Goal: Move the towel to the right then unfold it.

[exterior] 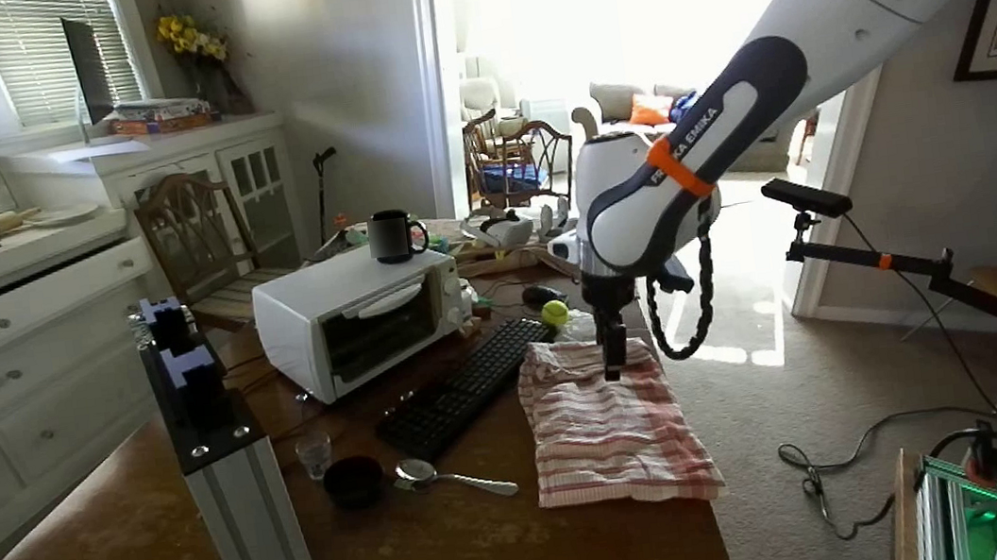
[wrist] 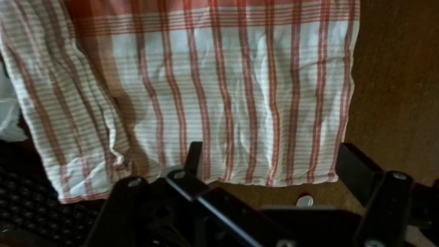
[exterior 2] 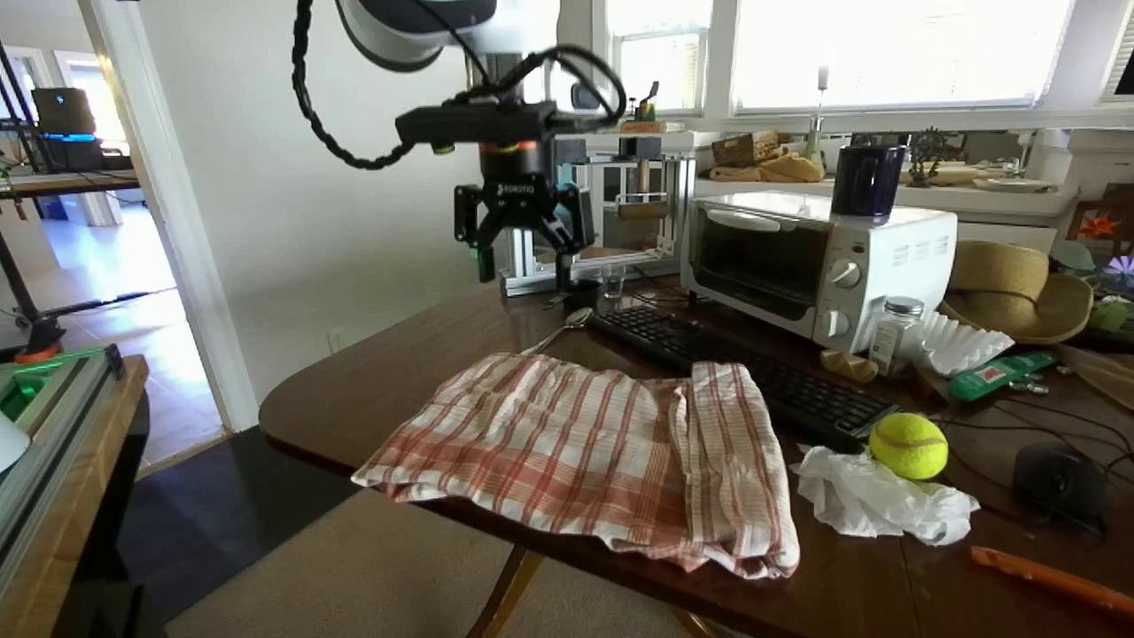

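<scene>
A white towel with red stripes lies on the brown table in both exterior views point(exterior: 609, 442) point(exterior 2: 567, 443). It lies mostly flat and wrinkled, with one side folded over as a strip point(exterior 2: 731, 461). Its front edge reaches the table's edge. In the wrist view the towel point(wrist: 233, 92) fills the upper part, with the folded strip point(wrist: 65, 113) at the left. My gripper point(exterior 2: 524, 268) is open and empty, pointing down, above the towel and apart from it. In the wrist view its fingers point(wrist: 269, 157) stand wide apart near one towel edge and corner.
A black keyboard point(exterior 2: 744, 363) lies beside the towel. A tennis ball point(exterior 2: 908, 446) and a white plastic bag point(exterior 2: 877, 501) are near the folded strip. A spoon point(exterior: 476, 483), a dark bowl point(exterior: 354, 483), a clear cup point(exterior: 315, 455) and a white toaster oven point(exterior: 295, 329) stand beyond.
</scene>
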Motion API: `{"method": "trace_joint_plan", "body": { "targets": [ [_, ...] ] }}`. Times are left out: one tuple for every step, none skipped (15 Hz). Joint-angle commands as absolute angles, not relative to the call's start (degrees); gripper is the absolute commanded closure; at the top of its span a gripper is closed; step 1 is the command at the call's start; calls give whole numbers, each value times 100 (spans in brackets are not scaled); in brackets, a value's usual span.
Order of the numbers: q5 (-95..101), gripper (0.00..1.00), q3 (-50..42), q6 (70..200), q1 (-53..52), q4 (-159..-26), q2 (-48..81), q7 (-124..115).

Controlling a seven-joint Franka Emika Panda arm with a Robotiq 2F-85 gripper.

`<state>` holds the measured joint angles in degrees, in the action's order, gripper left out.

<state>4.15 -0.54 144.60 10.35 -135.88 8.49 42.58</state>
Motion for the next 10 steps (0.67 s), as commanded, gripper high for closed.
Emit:
{"method": "trace_joint_plan", "body": {
  "targets": [
    [233, 0, -297, 14102, 1095, -13609, 220, 4553],
    [261, 0, -387, 14091, 1091, -13572, 111, 4601],
    [240, 0, -463, 14010, 1086, -13505, 29, 4682],
    [222, 0, -534, 13979, 1079, -13435, -24, 4807],
    [131, 0, -597, 13945, 1075, -13357, -62, 5037],
    [78, 0, -656, 13920, 1060, -13300, -104, 5165],
    [64, 0, -705, 13936, 1049, -13239, -113, 5239],
    [85, 0, -744, 14035, 1040, -13221, -125, 5259],
    [224, 0, -736, 14116, 1002, -13272, -78, 5010],
    [213, 0, -760, 14116, 1006, -13231, -92, 5063]
  ]
}}
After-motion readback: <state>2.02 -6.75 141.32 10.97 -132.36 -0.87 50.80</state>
